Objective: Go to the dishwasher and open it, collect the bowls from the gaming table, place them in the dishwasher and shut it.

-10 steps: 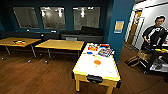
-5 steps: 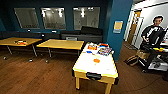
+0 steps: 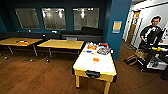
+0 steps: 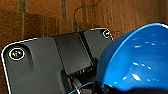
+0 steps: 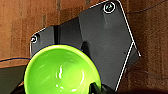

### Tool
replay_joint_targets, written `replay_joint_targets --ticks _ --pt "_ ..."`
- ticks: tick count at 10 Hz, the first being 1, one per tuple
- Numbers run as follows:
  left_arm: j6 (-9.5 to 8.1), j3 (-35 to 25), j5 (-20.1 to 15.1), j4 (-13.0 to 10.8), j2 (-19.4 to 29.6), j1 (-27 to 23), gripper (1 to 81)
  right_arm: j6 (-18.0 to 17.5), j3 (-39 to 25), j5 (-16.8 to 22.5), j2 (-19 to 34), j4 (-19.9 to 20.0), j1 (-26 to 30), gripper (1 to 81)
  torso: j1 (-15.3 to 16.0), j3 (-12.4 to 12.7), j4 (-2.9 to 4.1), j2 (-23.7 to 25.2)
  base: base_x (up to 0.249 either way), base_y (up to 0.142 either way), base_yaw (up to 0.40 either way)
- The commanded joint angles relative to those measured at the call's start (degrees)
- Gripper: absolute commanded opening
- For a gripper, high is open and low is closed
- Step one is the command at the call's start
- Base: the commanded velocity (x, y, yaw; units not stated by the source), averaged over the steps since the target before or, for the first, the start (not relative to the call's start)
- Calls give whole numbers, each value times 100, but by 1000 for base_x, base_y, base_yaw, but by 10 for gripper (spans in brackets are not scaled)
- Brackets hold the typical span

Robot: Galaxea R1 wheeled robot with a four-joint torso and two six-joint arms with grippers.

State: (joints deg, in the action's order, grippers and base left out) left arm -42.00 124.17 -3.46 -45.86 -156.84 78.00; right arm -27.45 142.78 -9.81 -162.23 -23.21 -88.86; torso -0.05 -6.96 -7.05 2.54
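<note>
Two bowls look to be in our hands already: the blue bowl (image 4: 140,60) sits large at the left tool's wrist camera and the light green bowl (image 5: 62,70) at the right one, both carried over the wooden floor (image 5: 15,30). We honestly can't tell how either tool's fingers are set, since the rims hide them, so "gripping" is our read from how the bowls sit, not something we see. From the head camera the gaming table (image 3: 82,65) stands a little ahead with its black goal slot facing us, and a flat orange marking sits near the middle of its white top, with a cluster of colourful stuff (image 3: 100,48) at the far end that's too blurry to name. Plain yellow-wood tables (image 3: 61,44) are off beyond it, and a person (image 3: 151,32) with a control rig stands by the doorway. So we'd say we've collected the bowls and are moving away from the table, with both arms seemingly full. The dishwasher isn't anywhere in this room view, so whatever gets done next, the carry needs steady arms so neither bowl tips out.
</note>
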Motion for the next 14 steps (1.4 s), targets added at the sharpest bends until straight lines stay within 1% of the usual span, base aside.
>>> replay_joint_targets --ticks 1,3,7,8,9,10,11,13,14 --pt "25 -112 -128 -55 47 -421 10 12 -23 155 101 -61 364 10 5 0 0 0 0 0 0" --pt "25 -112 -14 -55 65 -421 10 12 -23 164 101 -69 364 10 8 0 0 0 0 0 0" --pt "24 18 -5 -46 39 -315 10 12 136 217 162 -69 267 10 10 0 0 0 0 0 0" --pt "25 98 3 -46 12 -306 10 12 135 225 145 -70 250 10 10 0 -141 0 0 0 0" --pt "25 107 20 -46 12 -306 10 21 118 225 127 -70 249 10 10 0 -155 0 0 0 0" --pt "25 116 82 -55 21 -306 10 21 109 225 118 -70 250 10 10 0 -403 0 0 0 0" --pt "25 116 109 -55 39 -306 10 21 109 225 118 -70 249 10 10 0 -548 0 0 0 0" --pt "25 108 109 -55 21 -306 10 21 117 225 118 -70 250 10 10 0 -907 0 0 0 0" --pt "16 116 109 -55 12 -306 10 21 135 217 101 -70 250 10 10 0 -961 0 0 0 0"
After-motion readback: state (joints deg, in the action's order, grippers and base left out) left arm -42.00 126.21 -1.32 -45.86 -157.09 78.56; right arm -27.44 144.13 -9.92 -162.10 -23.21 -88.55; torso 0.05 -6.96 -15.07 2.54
